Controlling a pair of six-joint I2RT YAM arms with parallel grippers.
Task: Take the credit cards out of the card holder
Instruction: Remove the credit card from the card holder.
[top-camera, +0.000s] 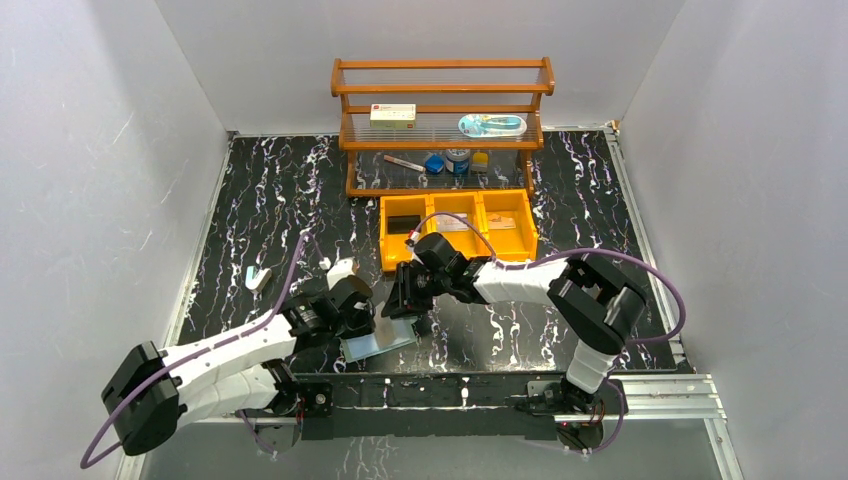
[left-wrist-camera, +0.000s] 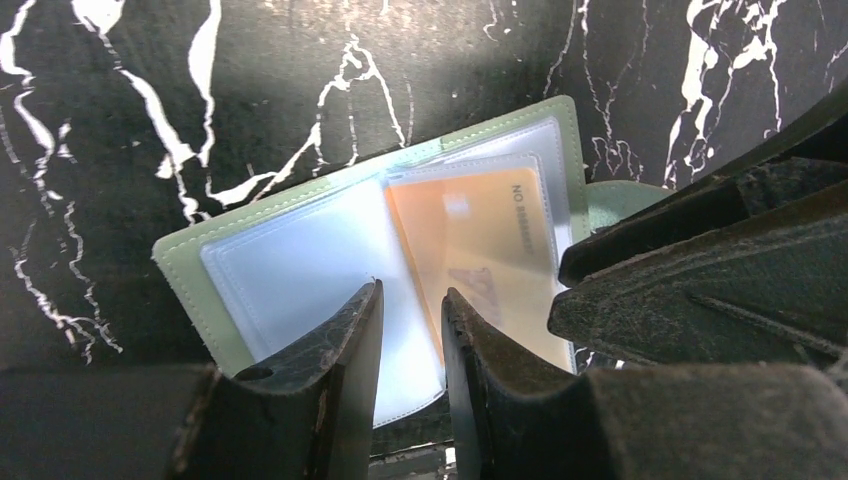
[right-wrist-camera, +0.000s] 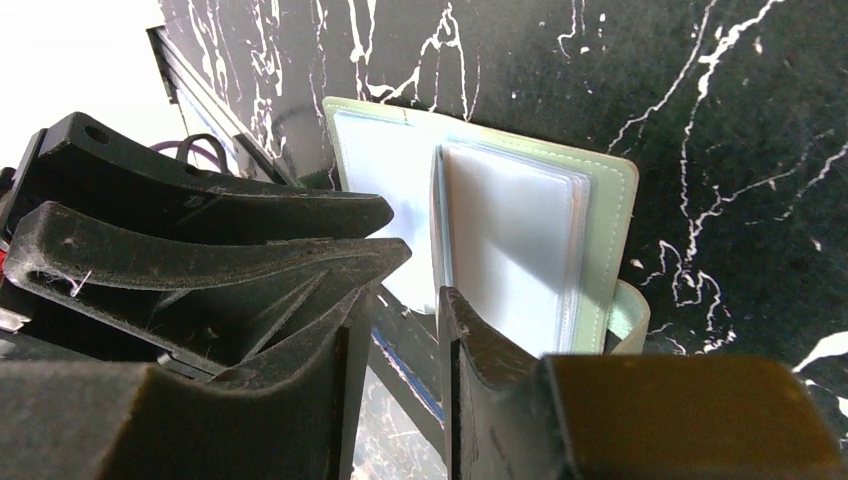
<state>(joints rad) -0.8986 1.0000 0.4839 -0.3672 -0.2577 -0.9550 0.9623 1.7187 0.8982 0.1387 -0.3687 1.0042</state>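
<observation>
Sage-green edging frames the card holder, which lies open on the black marbled table, low in the middle of the top view and close to the near metal rail. One orange-tan card sits in its right clear pocket. The left gripper stands over the lower edge of the pockets, jaws a little apart, with nothing between them. The right gripper comes in from the right, jaws also narrowly apart and empty. Its fingers are almost against the left ones, so there is little room between them. Free table spreads to both sides. An orange bin lies just above the right arm, a wooden shelf further up, and a small white object at the left.
</observation>
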